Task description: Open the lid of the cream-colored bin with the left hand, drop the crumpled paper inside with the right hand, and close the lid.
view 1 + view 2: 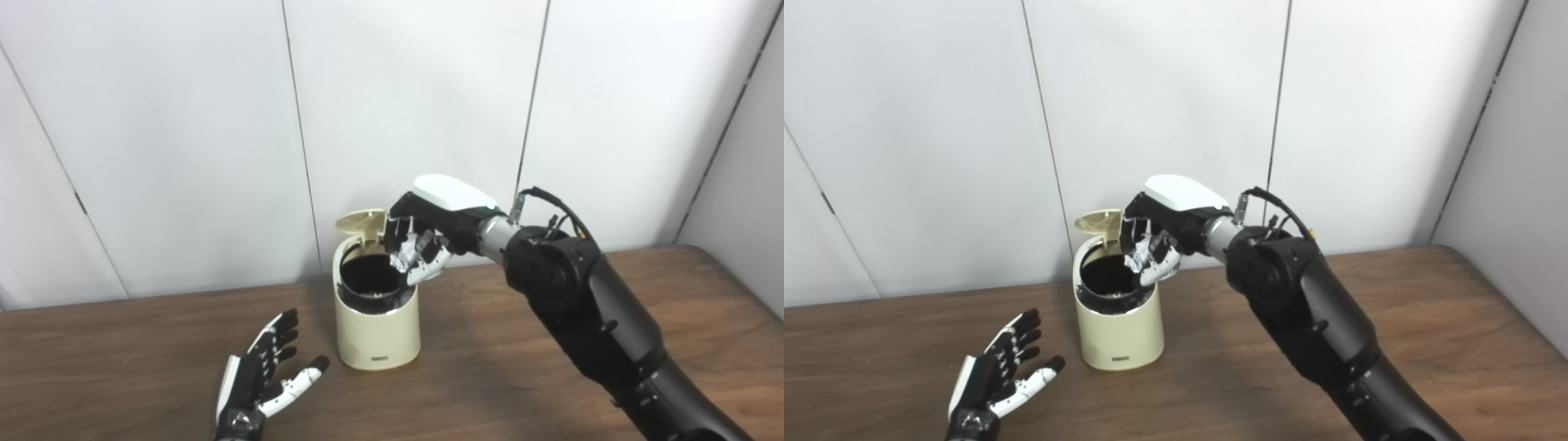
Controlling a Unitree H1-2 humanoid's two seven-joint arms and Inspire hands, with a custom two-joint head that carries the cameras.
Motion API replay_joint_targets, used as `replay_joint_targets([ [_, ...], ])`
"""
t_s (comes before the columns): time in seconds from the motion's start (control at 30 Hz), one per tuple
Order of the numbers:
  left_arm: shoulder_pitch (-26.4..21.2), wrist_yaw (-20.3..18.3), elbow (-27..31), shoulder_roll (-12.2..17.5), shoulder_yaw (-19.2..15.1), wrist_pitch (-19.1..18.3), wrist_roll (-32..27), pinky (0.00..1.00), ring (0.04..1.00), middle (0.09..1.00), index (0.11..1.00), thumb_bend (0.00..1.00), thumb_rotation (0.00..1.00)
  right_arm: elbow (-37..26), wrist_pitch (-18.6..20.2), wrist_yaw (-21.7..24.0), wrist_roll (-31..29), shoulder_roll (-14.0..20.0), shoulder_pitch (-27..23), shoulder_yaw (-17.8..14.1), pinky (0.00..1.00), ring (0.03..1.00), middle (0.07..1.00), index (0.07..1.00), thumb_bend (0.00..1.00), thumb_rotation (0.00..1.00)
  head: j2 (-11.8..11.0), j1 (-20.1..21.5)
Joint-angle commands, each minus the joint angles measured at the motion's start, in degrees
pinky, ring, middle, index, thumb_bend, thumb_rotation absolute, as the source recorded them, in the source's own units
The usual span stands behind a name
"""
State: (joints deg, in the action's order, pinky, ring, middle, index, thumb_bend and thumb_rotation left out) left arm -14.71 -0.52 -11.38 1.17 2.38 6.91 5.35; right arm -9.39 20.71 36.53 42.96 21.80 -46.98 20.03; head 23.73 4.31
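Holding the crumpled paper (404,256) in our right hand (429,236), we are hovering over the right edge of the cream-colored bin (376,318), whose lid (362,222) is standing up and tipped back at the rear. Our fingers (429,263) are curling around the paper, so it is pinched just above the rim and not yet over the middle of the dark opening. Our left hand (263,373) is hovering above the bench (122,355), in front and to the left of the bin, palm up with its fingers spread and holding nothing; it is apart from the bin wall.

We are judging the drop as the step in hand. To do it well, we are wanting the hand a little further left, so the paper is hanging over the centre of the opening, clear of the rim and the raised lid. Then we are spreading the fingers fully, so the wad is falling free and not clinging to one of them. We are also keeping the wrist off the lid, which looks light and easily knocked shut.
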Motion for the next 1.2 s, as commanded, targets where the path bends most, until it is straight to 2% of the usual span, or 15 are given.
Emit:
replay_joint_targets([
  [0.0,-2.1,0.7,1.0,-0.3,0.2,2.1,0.4,0.83,0.874,0.89,0.911,0.72,0.25,0.4,-1.0,-1.6,0.1,-0.4,-3.7,-0.7,0.37,0.414,0.513,0.473,0.52,0.0,0.0,-0.2],
  [0.27,-2.2,0.5,0.8,-1.0,0.2,2.1,0.1,0.85,0.882,0.892,0.915,0.72,0.23,3.9,-2.9,-2.9,-2.0,-2.7,-4.5,-0.6,0.35,0.416,0.516,0.476,0.52,0.0,0.0,-1.3],
  [0.53,-2.3,1.0,0.7,-1.5,0.3,2.3,0.5,0.84,0.884,0.893,0.918,0.7,0.21,8.6,-6.9,-6.4,-3.5,-4.4,-4.8,-0.2,0.36,0.41,0.517,0.478,0.52,0.0,-0.1,-2.4],
  [0.63,-2.3,1.2,0.6,-1.7,0.3,2.5,0.5,0.83,0.883,0.894,0.917,0.71,0.21,9.0,-7.3,-7.5,-3.6,-5.1,-4.4,-0.1,0.38,0.417,0.521,0.471,0.52,0.0,-0.1,-2.8],
  [0.73,-2.2,1.5,0.8,-1.8,0.4,2.4,1.0,0.83,0.883,0.894,0.914,0.71,0.22,9.2,-7.3,-8.1,-3.7,-5.7,-4.1,0.1,0.34,0.412,0.51,0.479,0.5,0.0,-0.1,-3.2],
  [0.93,-2.2,1.9,0.8,-2.0,0.6,2.5,1.2,0.82,0.885,0.895,0.912,0.73,0.23,11.2,-11.8,-11.4,-4.9,-6.4,-3.7,0.5,0.34,0.404,0.514,0.488,0.5,0.0,-0.1,-4.0],
  [1.17,-2.0,2.0,1.1,-2.0,0.7,2.6,1.1,0.82,0.886,0.891,0.911,0.72,0.24,14.8,-20.1,-15.6,-6.2,-6.5,-3.0,0.6,0.34,0.406,0.518,0.485,0.5,0.0,0.1,-4.5],
])
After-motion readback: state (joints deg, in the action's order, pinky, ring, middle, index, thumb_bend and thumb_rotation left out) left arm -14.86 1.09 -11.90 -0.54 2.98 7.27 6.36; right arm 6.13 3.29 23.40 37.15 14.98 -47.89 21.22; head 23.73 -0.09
